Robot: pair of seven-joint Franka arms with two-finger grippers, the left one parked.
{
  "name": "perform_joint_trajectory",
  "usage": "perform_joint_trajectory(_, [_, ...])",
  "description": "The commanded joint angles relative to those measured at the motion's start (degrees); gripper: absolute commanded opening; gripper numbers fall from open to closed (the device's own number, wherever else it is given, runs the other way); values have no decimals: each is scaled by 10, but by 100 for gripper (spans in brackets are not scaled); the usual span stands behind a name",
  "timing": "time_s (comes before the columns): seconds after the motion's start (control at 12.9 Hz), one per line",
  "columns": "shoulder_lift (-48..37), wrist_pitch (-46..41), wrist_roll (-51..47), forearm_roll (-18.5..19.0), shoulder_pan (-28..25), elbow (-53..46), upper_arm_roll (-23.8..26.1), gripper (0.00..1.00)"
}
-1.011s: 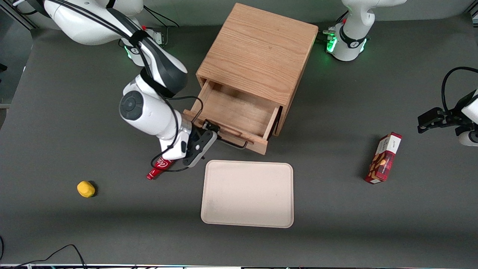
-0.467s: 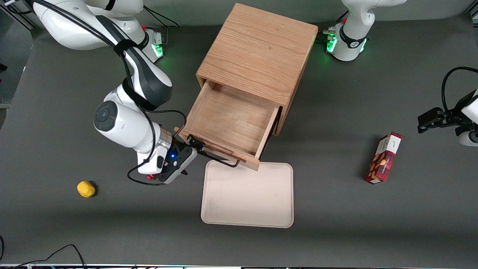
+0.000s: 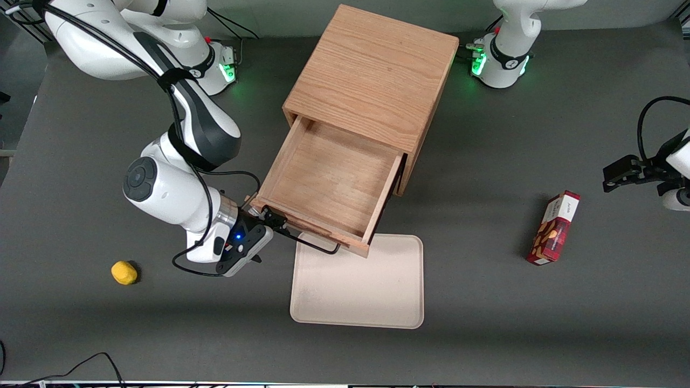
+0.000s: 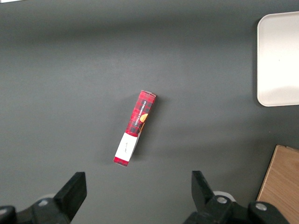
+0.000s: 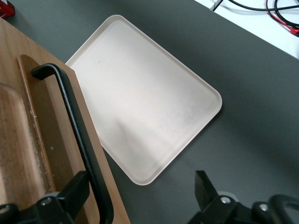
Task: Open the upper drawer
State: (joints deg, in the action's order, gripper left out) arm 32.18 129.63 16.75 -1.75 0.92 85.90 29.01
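Compared with the earlier frames, the upper drawer (image 3: pixel 329 180) is sitting farther out of the cabinet (image 3: pixel 372 75), overhanging the tray (image 3: pixel 358 291), while the claw (image 3: pixel 274 221) is standing open at its black handle (image 5: pixel 79 135), leaving little travel remaining.

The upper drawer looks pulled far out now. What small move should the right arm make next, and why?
Probably back the end effector away from the handle toward the working arm's end of the table. The upper drawer is already well out of the cabinet, its inside exposed and its front over the tray edge. The fingers are spread around the handle, so nothing should drag.
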Motion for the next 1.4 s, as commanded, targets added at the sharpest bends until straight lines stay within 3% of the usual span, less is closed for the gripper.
perform_joint_trajectory(0.0, [-5,-26,-21,-18,1,-27,7,100])
perform_joint_trajectory(0.23, [-26,-163,-56,-60,2,-106,7,100])
perform_joint_trajectory(0.47, [-94,-329,-116,-52,16,-176,-2,100])
perform_joint_trajectory(0.7, [-229,-419,-190,-36,17,-136,-82,100])
perform_joint_trajectory(0.86, [-293,-445,-183,-3,15,-95,-140,100])
perform_joint_trajectory(1.01, [-337,-442,-182,-1,15,-58,-199,100])
perform_joint_trajectory(1.32, [-388,-391,-182,-1,19,12,-258,100])
